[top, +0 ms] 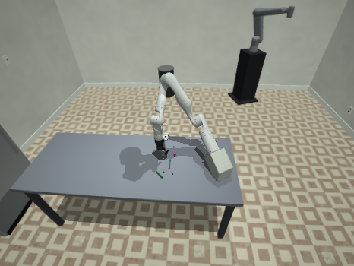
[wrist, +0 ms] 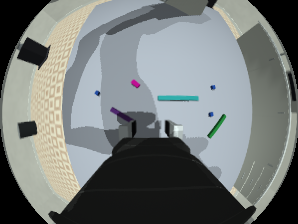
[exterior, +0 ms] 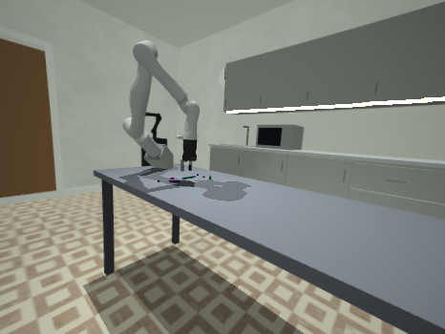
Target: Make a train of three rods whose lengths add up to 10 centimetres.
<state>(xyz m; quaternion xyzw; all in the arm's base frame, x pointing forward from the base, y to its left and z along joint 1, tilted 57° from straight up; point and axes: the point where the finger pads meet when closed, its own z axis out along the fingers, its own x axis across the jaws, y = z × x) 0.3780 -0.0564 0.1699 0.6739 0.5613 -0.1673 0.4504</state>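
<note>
My gripper (wrist: 150,126) is open and empty, low over the grey table (top: 125,167). In the wrist view a purple rod (wrist: 120,115) lies just left of the left finger, apart from it. A magenta rod (wrist: 135,84) lies beyond it. A turquoise rod (wrist: 177,98) lies ahead of the fingers. A green rod (wrist: 217,125) lies to the right. Three small blue rods show in the wrist view: one at the left (wrist: 97,94), one at the right (wrist: 212,87) and one near the green rod (wrist: 210,113). In the top view the gripper (top: 159,150) stands beside the purple rod (top: 166,152).
The arm's white base block (top: 220,164) sits on the table's right side. A second grey arm on a black pedestal (top: 248,76) stands far back on the floor. Kitchen cabinets and a microwave (exterior: 279,136) line the wall behind the table.
</note>
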